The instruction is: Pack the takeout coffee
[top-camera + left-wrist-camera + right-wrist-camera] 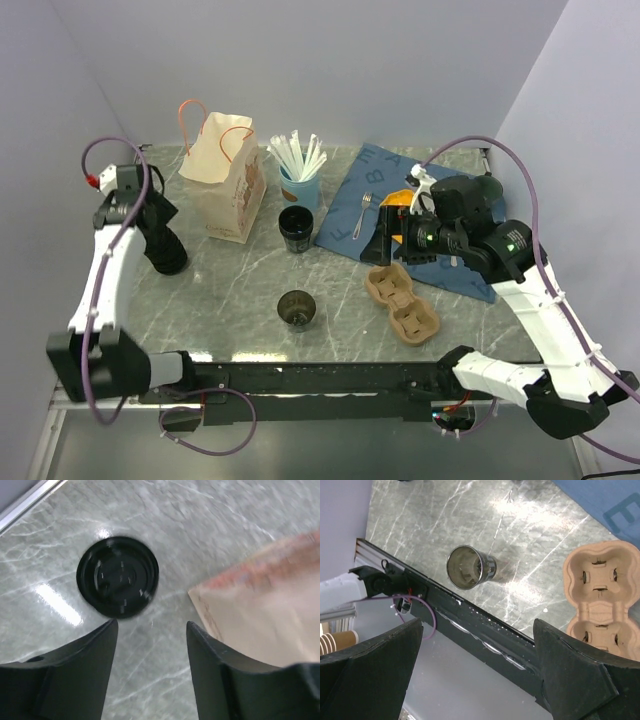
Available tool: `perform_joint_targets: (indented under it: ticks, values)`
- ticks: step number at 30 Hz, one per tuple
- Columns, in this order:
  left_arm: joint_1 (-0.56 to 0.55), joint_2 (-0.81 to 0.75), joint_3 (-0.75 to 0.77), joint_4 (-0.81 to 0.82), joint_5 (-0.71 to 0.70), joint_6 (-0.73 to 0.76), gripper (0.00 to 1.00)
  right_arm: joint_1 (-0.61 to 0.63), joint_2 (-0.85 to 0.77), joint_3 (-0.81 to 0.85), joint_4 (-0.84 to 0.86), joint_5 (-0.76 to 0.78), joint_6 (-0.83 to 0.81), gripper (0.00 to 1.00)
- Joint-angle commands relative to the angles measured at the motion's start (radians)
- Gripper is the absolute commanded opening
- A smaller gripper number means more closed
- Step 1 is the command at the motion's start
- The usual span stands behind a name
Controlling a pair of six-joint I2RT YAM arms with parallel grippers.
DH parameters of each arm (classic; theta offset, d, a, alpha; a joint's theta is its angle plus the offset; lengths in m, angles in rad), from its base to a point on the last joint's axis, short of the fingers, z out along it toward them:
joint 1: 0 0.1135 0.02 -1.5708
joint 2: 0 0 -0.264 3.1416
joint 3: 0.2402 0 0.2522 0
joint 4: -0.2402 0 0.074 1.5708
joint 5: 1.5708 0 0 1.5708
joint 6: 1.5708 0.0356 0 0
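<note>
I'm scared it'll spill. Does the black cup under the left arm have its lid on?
Lid on. The left wrist view looks down on the takeout coffee, showing a black lid covering the top.

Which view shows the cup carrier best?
Top view: the carrier lies whole and unblocked. The right wrist view shows only part, cut by the frame edge. The left wrist view does not show it.

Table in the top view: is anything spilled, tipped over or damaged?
Nothing stands out. The paper bag, the straw cup, the lidded coffee cup, the lidless black cup and the mug stand upright, the cup carrier lies flat, and no spill shows on the table.
</note>
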Motion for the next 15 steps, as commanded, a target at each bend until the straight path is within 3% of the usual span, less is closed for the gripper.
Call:
perform_joint_targets:
  ticks: [1, 7, 15]
  values:
    - [0.089, 0.131, 0.098, 0.015, 0.108, 0.001, 0.57, 0.000, -0.031, -0.020, 0.001, 0.007, 0.003, 0.98]
    - [0.100, 0.226, 0.111, 0.050, 0.172, 0.064, 0.56, 0.000, -0.055, -0.043, 0.013, 0.030, 0.011, 0.98]
    - [0.100, 0.297, 0.133, 0.038, 0.111, 0.113, 0.48, -0.002, -0.047, -0.049, 0.021, 0.056, -0.002, 0.98]
